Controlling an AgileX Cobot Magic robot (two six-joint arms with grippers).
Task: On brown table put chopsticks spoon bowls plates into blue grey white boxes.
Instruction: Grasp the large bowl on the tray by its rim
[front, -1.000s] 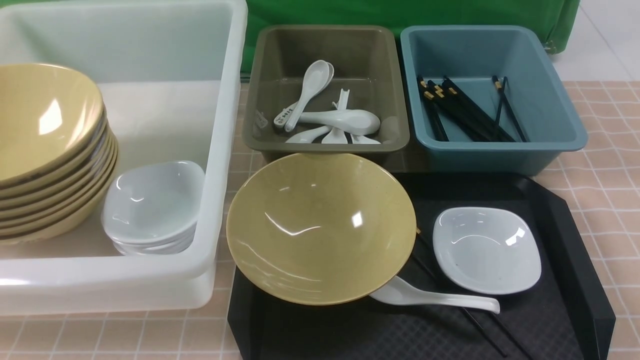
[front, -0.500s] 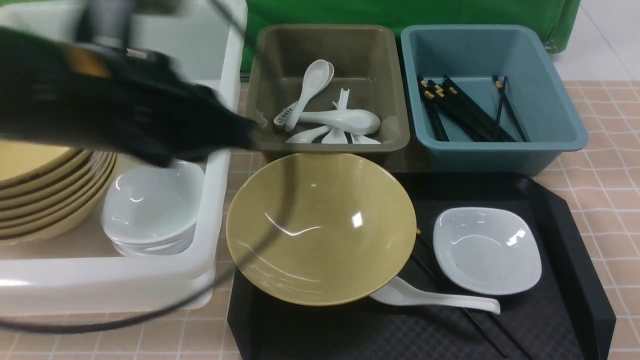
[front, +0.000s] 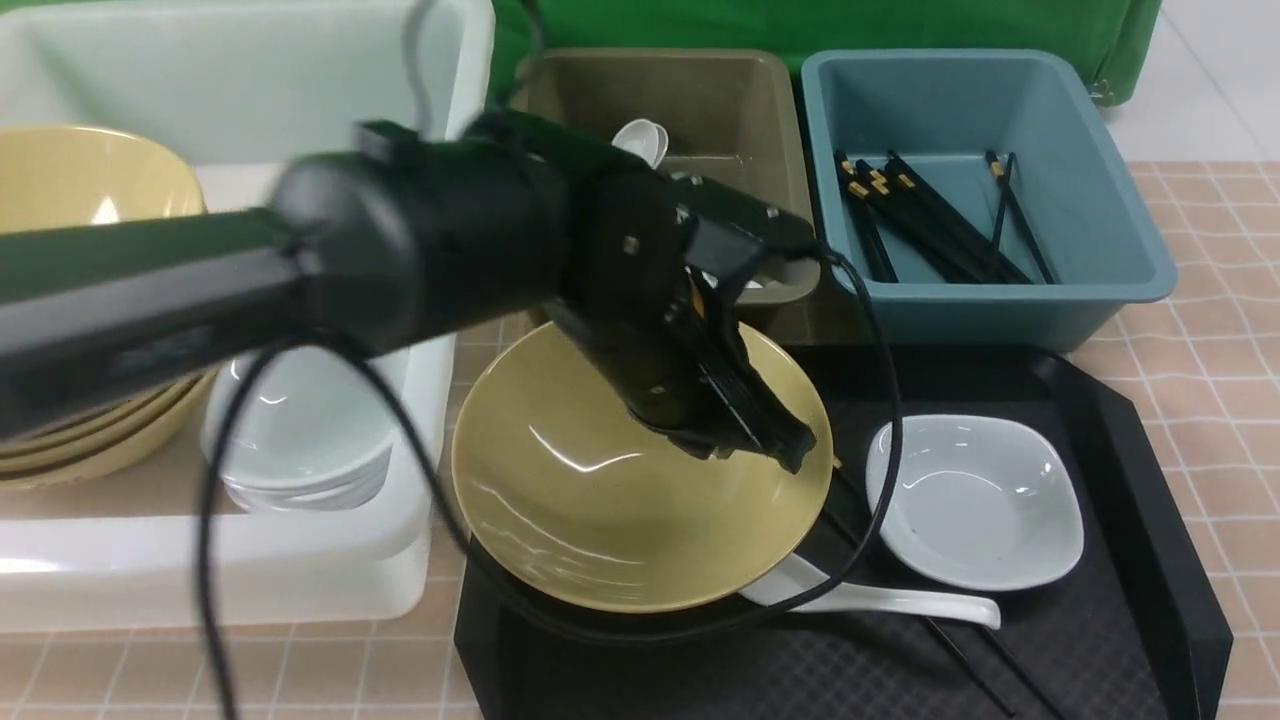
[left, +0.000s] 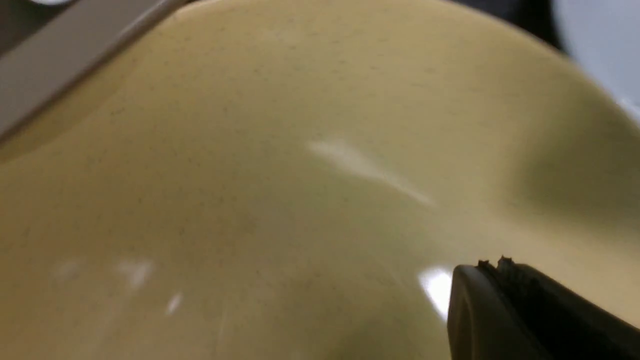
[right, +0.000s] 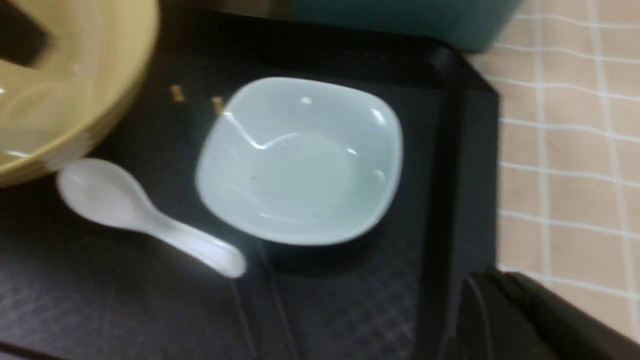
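Three boxes stand along the far side of the tiled counter (front: 1200, 380).

The white box (front: 440, 300), on the left, holds a stack of yellow bowls (front: 90, 190) and a stack of small white dishes (front: 300, 440). The grey box (front: 720, 100), in the middle, holds white spoons (front: 645, 140), mostly hidden behind the left arm (front: 400, 250). The blue box (front: 1100, 220), on the right, holds black chopsticks (front: 930, 215) lying roughly front to back.

Nearer the robot, a black tray (front: 1130, 450) carries a large yellow bowl (front: 560, 500), a square white dish (front: 975, 500), a white spoon (front: 880, 598) and a pair of black chopsticks (front: 960, 650).

- **Bowl and dish:** both sit upright, the bowl on the tray's left half and the dish on its right, near each other but apart.
- **Spoon:** it lies with its long axis left to right. Its scoop is tucked under the bowl's near right rim and its handle points right, passing just in front of the dish.
- **Chopsticks on the tray:** they run diagonally, gold-banded ends far and between bowl and dish, tips toward the tray's near right. They pass beneath the spoon handle.

The left gripper (front: 785, 450) hangs over the right inner slope of the large yellow bowl, angled down and to the right, fingers apparently pressed together with nothing between them. Whether it touches the bowl cannot be told.

The right gripper (right: 525, 310) shows only as a dark edge in its wrist view, above the tray's right rim, and its state cannot be told.
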